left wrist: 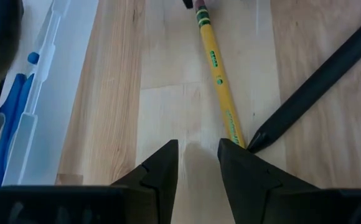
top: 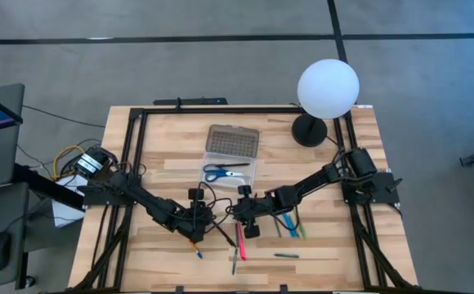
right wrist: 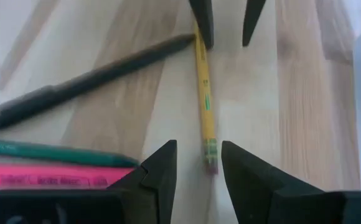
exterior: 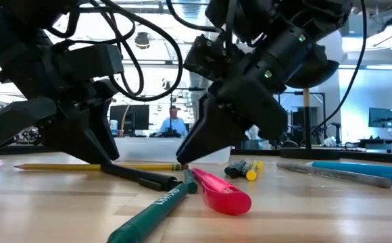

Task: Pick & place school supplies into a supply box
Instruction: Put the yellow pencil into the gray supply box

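A yellow pencil (left wrist: pixel 216 68) lies flat on the table between my two grippers. My left gripper (left wrist: pixel 198 152) is open by a narrow gap, and the pencil's middle is at one fingertip. My right gripper (right wrist: pixel 198 155) faces it, also narrowly open, with the eraser end (right wrist: pixel 211 163) lying between its fingers. The supply box (top: pixel 230 157) sits open toward the far edge, with blue-handled scissors (top: pixel 221 172) inside. A black pen (right wrist: pixel 87 81), a green marker (right wrist: pixel 43 152) and a pink marker (right wrist: pixel 56 178) lie beside the right gripper. My left gripper has one fingertip (left wrist: pixel 233 152) at the pencil's middle; I cannot tell whether it touches. My right gripper comes in low along the pencil with its fingers on either side of the eraser end; I cannot tell whether a finger touches it. The pencil rests on the table.
More pens lie in a bunch (top: pixel 291 224) to the right of the grippers, one (top: pixel 286 255) sits nearer the front edge, and a blue-tipped one (top: pixel 197 250) is under the left arm. A white globe lamp (top: pixel 328 88) stands at the far right corner. Black rails frame the table.
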